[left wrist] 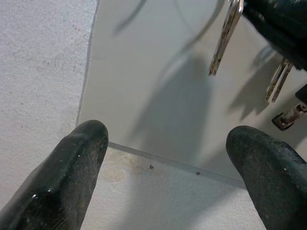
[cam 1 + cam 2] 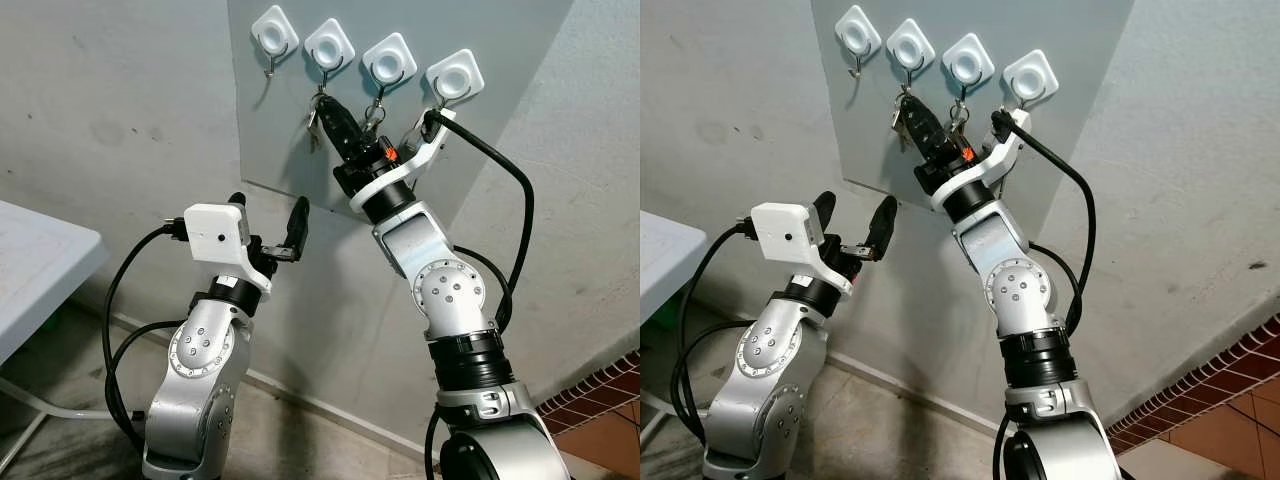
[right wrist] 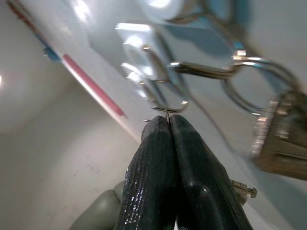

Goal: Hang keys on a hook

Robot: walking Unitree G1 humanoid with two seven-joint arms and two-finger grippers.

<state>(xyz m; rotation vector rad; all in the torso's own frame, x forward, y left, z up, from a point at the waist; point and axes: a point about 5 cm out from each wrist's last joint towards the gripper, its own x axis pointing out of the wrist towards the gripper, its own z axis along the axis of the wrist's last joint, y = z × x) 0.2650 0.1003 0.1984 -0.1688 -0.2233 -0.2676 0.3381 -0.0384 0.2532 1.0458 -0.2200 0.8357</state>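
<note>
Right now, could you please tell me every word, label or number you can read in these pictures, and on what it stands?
None: no readable text anywhere.
The hooks, the panel and the left camera box are blank.
Any stamping on the keys, near the right tool, is too blurred to read.

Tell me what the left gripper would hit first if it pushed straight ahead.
Probably the grey panel on the wall, near its lower edge. The left gripper has open jaws; the hanging keys sit off its line. Depth is unclear.
</note>
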